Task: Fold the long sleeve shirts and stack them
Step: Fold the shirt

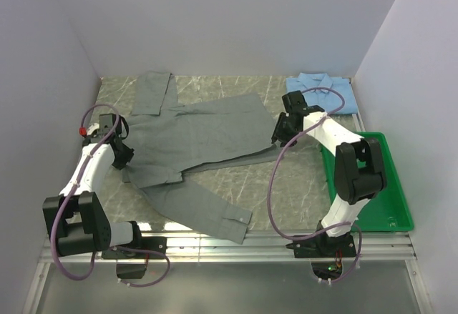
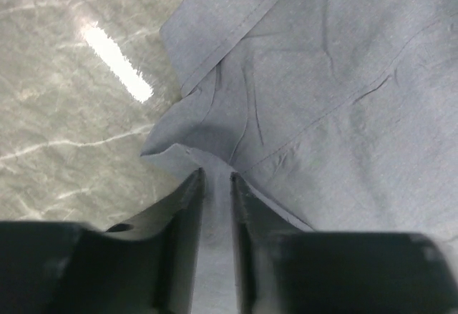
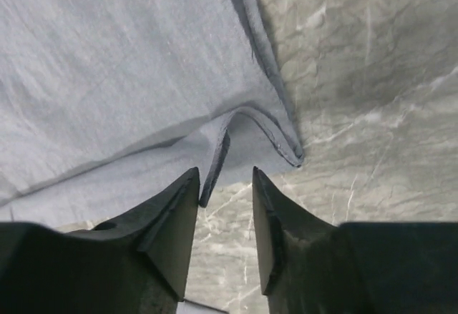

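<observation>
Though hidden overhead, wrist views show left end effector, right end effector released.

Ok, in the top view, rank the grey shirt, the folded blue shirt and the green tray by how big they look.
1. grey shirt: spread out, clearly largest.
2. green tray: partly hidden, still second.
3. blue shirt: folded, smallest.

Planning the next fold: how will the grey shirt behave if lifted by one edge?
Probably floppy: the grey shirt lies flat with soft creases and a curled edge, so it would likely sag from any grip. Thin cloth, so likely light. On the glossy table it may slide when pushed.
</observation>
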`<act>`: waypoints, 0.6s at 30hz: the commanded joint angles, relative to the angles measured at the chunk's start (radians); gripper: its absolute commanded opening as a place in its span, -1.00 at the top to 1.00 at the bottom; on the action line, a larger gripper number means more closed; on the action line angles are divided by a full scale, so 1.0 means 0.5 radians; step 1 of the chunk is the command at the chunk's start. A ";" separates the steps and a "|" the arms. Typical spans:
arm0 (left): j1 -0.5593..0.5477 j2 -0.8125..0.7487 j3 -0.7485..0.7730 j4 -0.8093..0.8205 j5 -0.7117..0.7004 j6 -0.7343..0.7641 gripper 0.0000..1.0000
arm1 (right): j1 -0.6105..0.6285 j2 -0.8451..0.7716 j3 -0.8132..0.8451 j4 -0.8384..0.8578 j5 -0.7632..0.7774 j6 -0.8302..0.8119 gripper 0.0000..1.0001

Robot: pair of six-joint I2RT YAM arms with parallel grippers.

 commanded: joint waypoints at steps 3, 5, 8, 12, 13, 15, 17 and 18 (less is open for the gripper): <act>0.001 0.011 0.098 0.138 -0.004 0.026 0.25 | -0.012 -0.215 0.000 0.228 0.102 0.001 0.07; 0.001 0.029 0.119 0.166 -0.001 0.017 0.21 | -0.009 -0.316 -0.065 0.317 0.102 -0.024 0.07; 0.001 0.063 0.126 0.221 0.008 0.017 0.10 | -0.009 -0.448 -0.193 0.461 0.084 -0.067 0.07; 0.001 0.146 0.135 0.282 0.017 0.014 -0.10 | -0.009 -0.562 -0.350 0.655 -0.133 -0.183 0.07; 0.004 0.161 0.138 0.292 0.020 0.020 -0.11 | -0.006 -0.556 -0.356 0.655 -0.195 -0.208 0.07; 0.001 0.207 0.150 0.319 0.030 0.032 -0.13 | 0.012 -0.516 -0.365 0.658 -0.406 -0.284 0.09; 0.004 0.229 0.165 0.341 0.039 0.035 -0.14 | 0.073 -0.491 -0.387 0.682 -0.523 -0.340 0.12; 0.004 0.238 0.169 0.353 0.045 0.035 -0.15 | 0.098 -0.485 -0.399 0.689 -0.570 -0.398 0.13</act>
